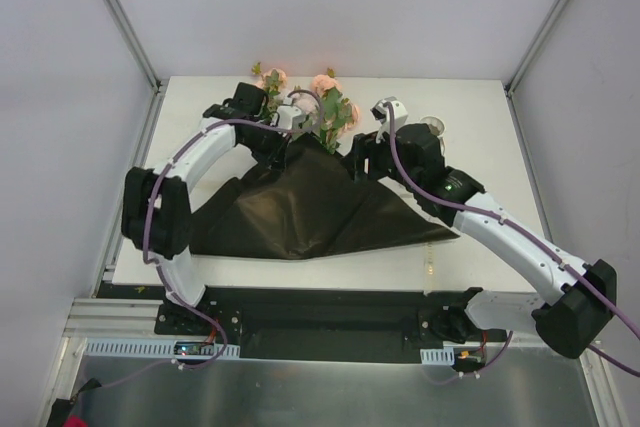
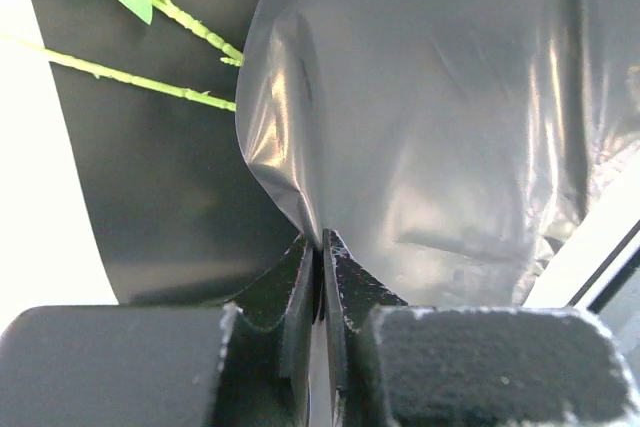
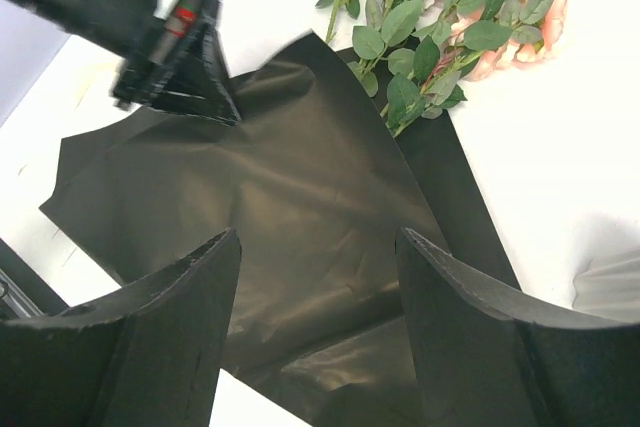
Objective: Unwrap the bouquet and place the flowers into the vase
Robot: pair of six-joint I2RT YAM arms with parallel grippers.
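1. Firmly, my left jaws pinched shut on an edge of the black paper (image 2: pixel 430 127).
2. My right jaws stood wide open above it, empty.
3. The flowers (image 1: pixel 325 107) lay at the table's (image 1: pixel 480 107) far edge.

Black paper (image 1: pixel 320 207) covered the middle of the bench (image 1: pixel 500 137). Near the back, one edge rose in a standing fold, with the left claw (image 2: pixel 320 242) clamped on it. The flowers (image 1: pixel 325 107) crowded the back edge between the two arms, stems lying on the paper. The vase (image 1: pixel 433 126) stood at back right, just beside the right arm and partly hidden by it. The right claw (image 3: pixel 320 247) hung over the paper, jaws spread wide. Bare bench lay along the right side, at the far left corner and in a narrow front strip. Posts (image 1: pixel 120 17) flanked the back corners.
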